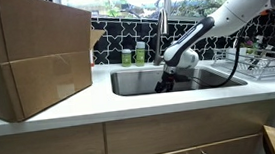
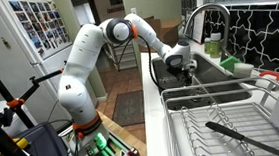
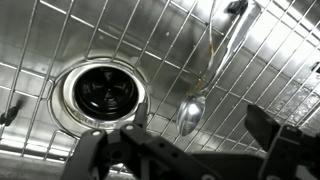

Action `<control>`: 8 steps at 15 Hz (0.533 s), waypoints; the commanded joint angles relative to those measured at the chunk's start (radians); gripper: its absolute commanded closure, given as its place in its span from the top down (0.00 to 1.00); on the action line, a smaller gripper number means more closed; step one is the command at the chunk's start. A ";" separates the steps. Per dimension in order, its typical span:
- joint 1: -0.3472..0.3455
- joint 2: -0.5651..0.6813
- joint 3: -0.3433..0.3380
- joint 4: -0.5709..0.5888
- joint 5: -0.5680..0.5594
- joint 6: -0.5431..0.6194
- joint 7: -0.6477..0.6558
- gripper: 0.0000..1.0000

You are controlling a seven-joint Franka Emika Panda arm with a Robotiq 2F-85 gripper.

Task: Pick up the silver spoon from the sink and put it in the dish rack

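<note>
Wrist view: we find the spoon [image 3: 190, 115] lying flat on the wire grid [image 3: 60, 40] at the bottom of the sink [image 1: 138, 82], bowl towards the camera, handle running up and away, just beside the drain [image 3: 103, 93]. The gripper [image 3: 197, 140] hangs above it with fingers [image 3: 100, 155] spread wide and nothing between them.

Risks, in our judgement:
- The spoon sits low on the wires, so a closing finger could catch the grid or push the spoon aside instead of pinching it.
- A nudge could send it towards the drain.
- Smooth metal held by a thin edge may swivel or slip on the lift.

Containers: the sink holds the grid and spoon. In an exterior view the rack [image 2: 197, 112] holds one dark utensil [image 2: 234, 133].
</note>
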 commanded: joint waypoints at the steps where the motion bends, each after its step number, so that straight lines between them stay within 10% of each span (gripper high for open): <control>1: -0.008 0.095 0.016 0.109 -0.033 -0.031 0.055 1.00; 8: 0.045 0.207 -0.012 0.248 -0.119 -0.054 0.196 1.00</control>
